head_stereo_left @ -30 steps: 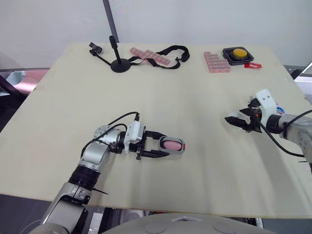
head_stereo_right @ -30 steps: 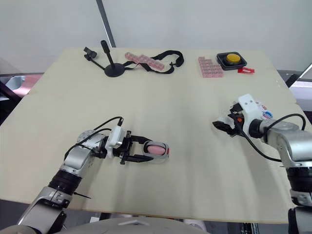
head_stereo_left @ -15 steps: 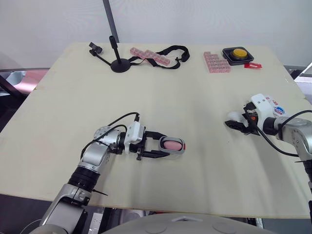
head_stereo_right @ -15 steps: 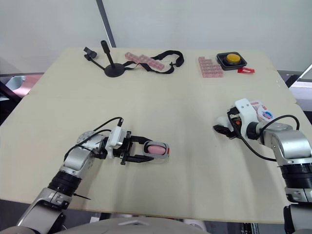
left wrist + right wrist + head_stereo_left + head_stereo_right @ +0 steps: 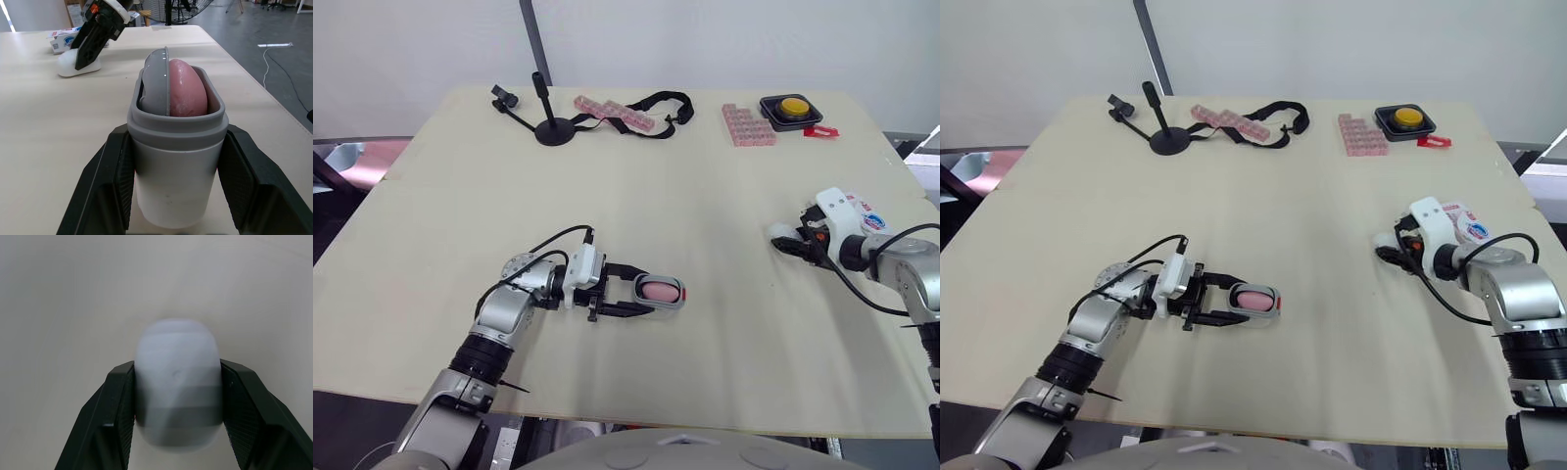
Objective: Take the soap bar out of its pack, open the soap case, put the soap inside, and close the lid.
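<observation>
Left gripper (image 5: 646, 293) clamps the case (image 5: 176, 171), steadying it with soap (image 5: 187, 90) seated (top uncovered); right gripper (image 5: 176, 399) grips the lid (image 5: 176, 362), presumably for closing.

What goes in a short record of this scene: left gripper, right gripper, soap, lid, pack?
left gripper: shut on case
right gripper: shut on lid, on the table
soap: pink, inside the open case
lid: off the case, toward robot's right
pack: on table near right gripper
</observation>
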